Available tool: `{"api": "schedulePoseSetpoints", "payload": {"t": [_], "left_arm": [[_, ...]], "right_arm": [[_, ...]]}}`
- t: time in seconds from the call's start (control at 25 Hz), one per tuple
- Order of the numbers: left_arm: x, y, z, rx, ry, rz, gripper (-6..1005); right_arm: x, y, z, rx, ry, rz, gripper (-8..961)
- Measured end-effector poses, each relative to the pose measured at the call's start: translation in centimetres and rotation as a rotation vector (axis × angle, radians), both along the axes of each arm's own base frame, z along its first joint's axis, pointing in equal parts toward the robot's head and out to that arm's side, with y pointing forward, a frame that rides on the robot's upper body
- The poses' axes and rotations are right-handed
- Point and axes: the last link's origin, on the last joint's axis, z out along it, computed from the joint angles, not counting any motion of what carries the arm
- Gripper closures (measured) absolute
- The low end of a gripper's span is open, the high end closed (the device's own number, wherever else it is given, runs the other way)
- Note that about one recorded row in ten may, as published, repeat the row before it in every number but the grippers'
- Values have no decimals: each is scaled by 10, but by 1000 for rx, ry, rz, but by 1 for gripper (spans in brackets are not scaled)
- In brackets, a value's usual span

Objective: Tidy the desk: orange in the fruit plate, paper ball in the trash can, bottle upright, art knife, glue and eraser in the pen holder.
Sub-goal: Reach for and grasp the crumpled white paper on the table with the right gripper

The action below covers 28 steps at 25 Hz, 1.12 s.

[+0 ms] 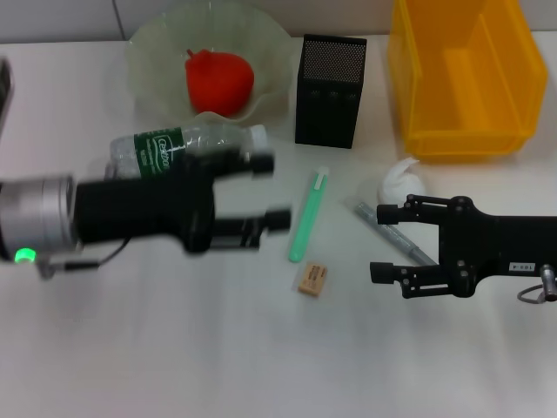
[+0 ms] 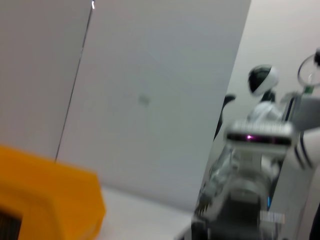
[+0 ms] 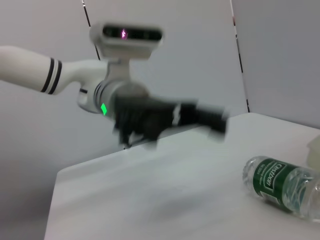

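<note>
The orange [image 1: 219,78] lies in the pale-green fruit plate [image 1: 157,52] at the back. The bottle [image 1: 174,144] [image 3: 280,187] lies on its side in front of the plate. My left gripper [image 1: 271,192] [image 3: 210,116] is open just in front of its cap end and holds nothing. A slim green stick [image 1: 309,215] and a grey metal tool [image 1: 393,232] lie mid-table; I cannot tell which is the glue and which the art knife. The eraser [image 1: 312,279] lies below the green stick. The paper ball [image 1: 402,181] sits beside my right gripper [image 1: 383,243], which is open and empty.
The black mesh pen holder [image 1: 331,90] stands at the back centre. The yellow trash can [image 1: 466,78] [image 2: 50,200] is at the back right. A dark object [image 1: 4,87] shows at the far left edge.
</note>
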Motion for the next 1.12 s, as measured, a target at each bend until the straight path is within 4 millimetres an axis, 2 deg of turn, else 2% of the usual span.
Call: {"api": "schedulePoseSetpoints", "payload": {"t": [0.16,0.36,0.48,0.64,0.84,1.12], "left_arm": [[-24,-14,-6,7,51,46,187],[-26,-18,-10,15,52,50,186],[-26,-18,-14,12,60,53,186],[-27,-16,-18,6,85,54,187],[-26,-15,-24,0,104,52,186],[-24,-13,-26,-3,115,45,186]], "right_arm": [[-8,11,11,13,11,-15,122],[-35,38,46,-25,-60,-103,122],[-51,52,65,-57,-167,-182,122],[-69,75,80,-78,-354,-324,122],[-79,91,79,-117,-570,-420,122],[-81,96,55,-95,-756,-398,122]]}}
